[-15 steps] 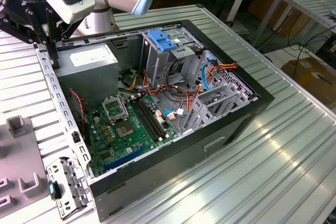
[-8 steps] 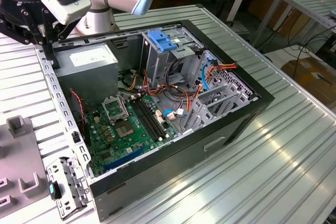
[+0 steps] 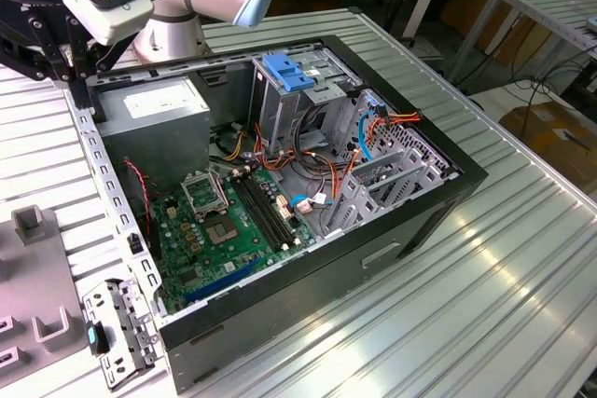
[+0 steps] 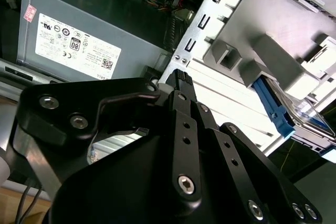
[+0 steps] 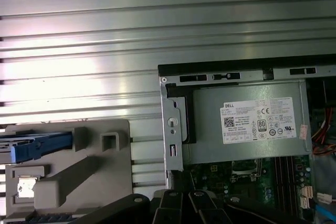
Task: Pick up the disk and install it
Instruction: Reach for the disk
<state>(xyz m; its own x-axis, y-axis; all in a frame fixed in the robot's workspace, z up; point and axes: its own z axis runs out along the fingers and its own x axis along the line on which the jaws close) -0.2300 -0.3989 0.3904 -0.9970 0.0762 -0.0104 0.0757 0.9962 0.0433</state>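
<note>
The robot arm's black gripper [image 4: 181,78] hangs over the power-supply end of an open computer case [image 3: 308,272], its fingers drawn together at the tips and holding nothing. Just beside the case, on the ribbed aluminium table [image 3: 485,305], a grey plastic fixture [image 5: 84,174] cradles the disk [image 5: 38,145], whose blue side rail shows in both wrist views; the gripper and the disk are apart. Inside the case, the grey power supply [image 5: 247,124] with its white sticker lies nearest the gripper, with the green motherboard [image 3: 233,226] beyond it. Farther in, a blue latch plate [image 3: 289,72] tops the metal drive cage [image 3: 280,114], with orange and red cables [image 3: 308,160] trailing alongside.
</note>
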